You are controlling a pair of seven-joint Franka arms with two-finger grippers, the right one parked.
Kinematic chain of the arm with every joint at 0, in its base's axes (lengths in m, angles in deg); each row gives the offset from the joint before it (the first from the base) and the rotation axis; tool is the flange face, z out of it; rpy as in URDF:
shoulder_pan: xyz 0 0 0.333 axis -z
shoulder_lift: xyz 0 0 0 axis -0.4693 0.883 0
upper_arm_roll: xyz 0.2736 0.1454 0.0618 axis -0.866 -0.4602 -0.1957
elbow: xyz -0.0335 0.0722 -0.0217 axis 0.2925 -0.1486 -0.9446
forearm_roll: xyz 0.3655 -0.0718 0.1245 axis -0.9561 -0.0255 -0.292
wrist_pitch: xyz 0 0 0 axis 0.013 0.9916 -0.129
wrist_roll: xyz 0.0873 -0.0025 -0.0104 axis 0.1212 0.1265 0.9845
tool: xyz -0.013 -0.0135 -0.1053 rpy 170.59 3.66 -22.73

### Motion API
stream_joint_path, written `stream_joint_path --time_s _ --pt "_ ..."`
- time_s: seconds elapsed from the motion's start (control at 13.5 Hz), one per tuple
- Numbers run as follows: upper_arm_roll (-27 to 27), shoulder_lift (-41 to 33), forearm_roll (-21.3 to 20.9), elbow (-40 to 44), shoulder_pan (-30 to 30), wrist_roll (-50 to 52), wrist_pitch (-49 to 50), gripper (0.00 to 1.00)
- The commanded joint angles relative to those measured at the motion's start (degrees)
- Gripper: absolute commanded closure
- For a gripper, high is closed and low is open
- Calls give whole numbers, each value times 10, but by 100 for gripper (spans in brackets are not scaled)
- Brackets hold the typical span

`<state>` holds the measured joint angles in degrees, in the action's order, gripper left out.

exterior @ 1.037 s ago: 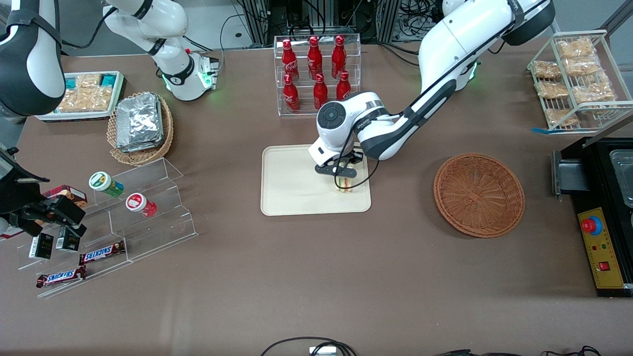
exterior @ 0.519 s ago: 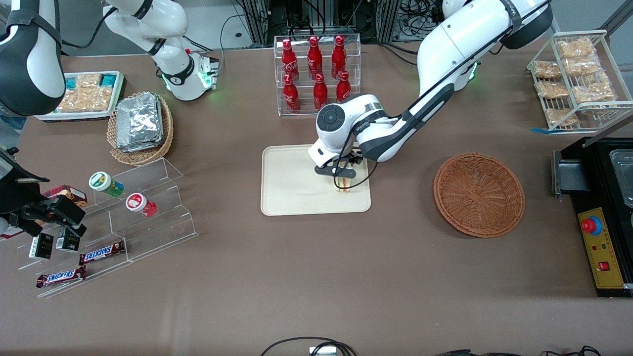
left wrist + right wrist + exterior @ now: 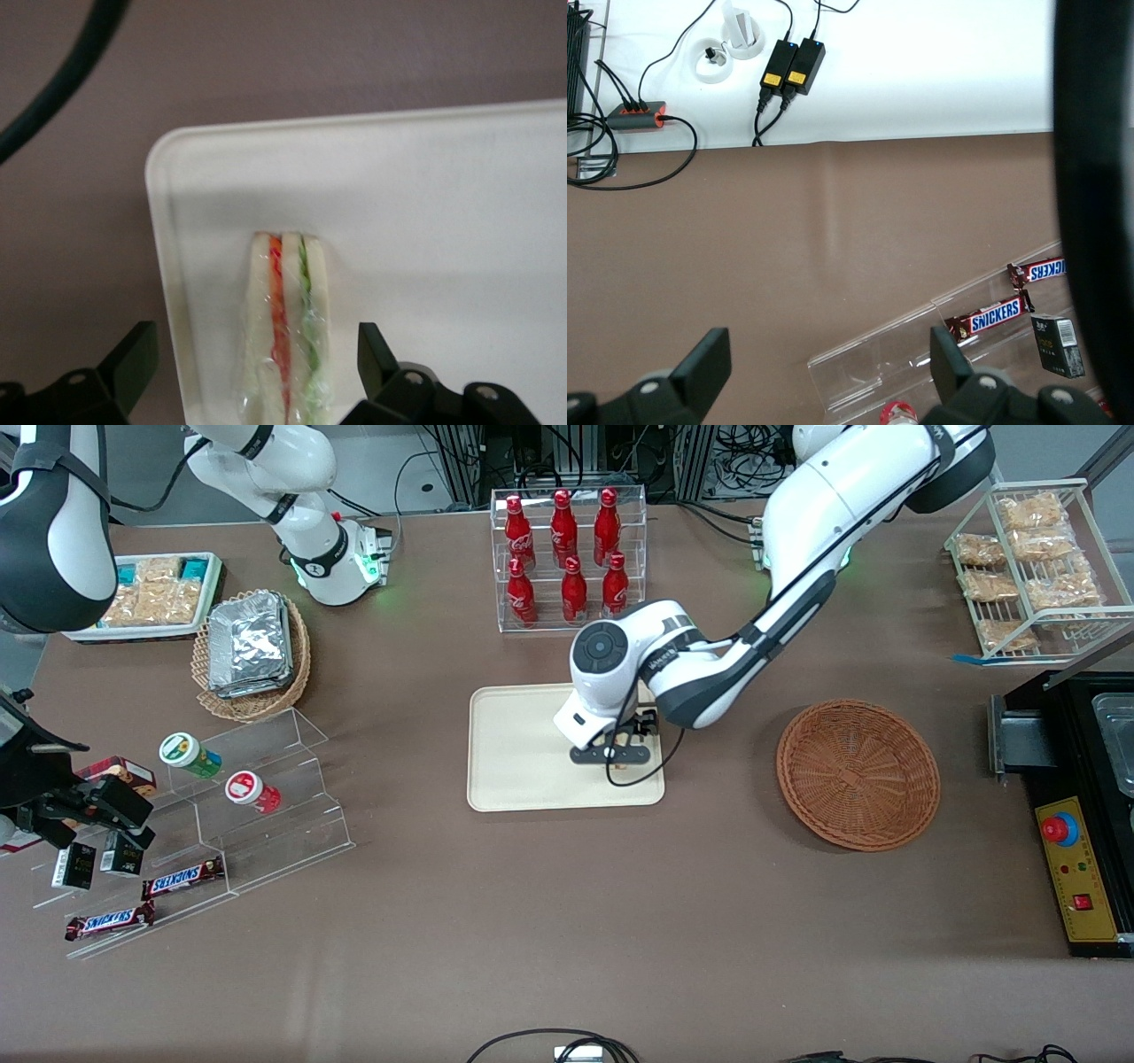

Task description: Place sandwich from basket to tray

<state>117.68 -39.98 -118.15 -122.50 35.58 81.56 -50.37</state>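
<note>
The sandwich (image 3: pixel 288 336) stands on its edge on the cream tray (image 3: pixel 443 221), close to one rounded corner, with its orange and green filling lines showing. My left gripper (image 3: pixel 255 343) is open just above it. Its fingers (image 3: pixel 133 354) stand on either side of the sandwich with a gap on each side. In the front view the gripper (image 3: pixel 616 755) hangs over the part of the tray (image 3: pixel 514 744) nearest the basket and hides the sandwich. The round brown basket (image 3: pixel 858 773) is empty and lies toward the working arm's end.
A clear rack of red bottles (image 3: pixel 567 558) stands farther from the front camera than the tray. An oval basket of foil packs (image 3: pixel 251 654) and clear stepped shelves with snacks (image 3: pixel 221 806) lie toward the parked arm's end. A black box with a red button (image 3: pixel 1076 841) lies toward the working arm's.
The gripper has shifted slightly nearer the front camera. The sandwich showed below it before and is now covered by it in the front view.
</note>
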Motion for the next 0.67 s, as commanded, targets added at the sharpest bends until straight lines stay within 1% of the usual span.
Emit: stream_joint_path --time_s 0.0,0.15,0.3,0.59 --pt "2 -10 25 43 -20 9 44 1" --pt "2 -20 33 83 -32 10 96 1" --pt "2 -35 33 109 -61 10 142 1" --pt "2 -73 31 108 -116 7 172 1"
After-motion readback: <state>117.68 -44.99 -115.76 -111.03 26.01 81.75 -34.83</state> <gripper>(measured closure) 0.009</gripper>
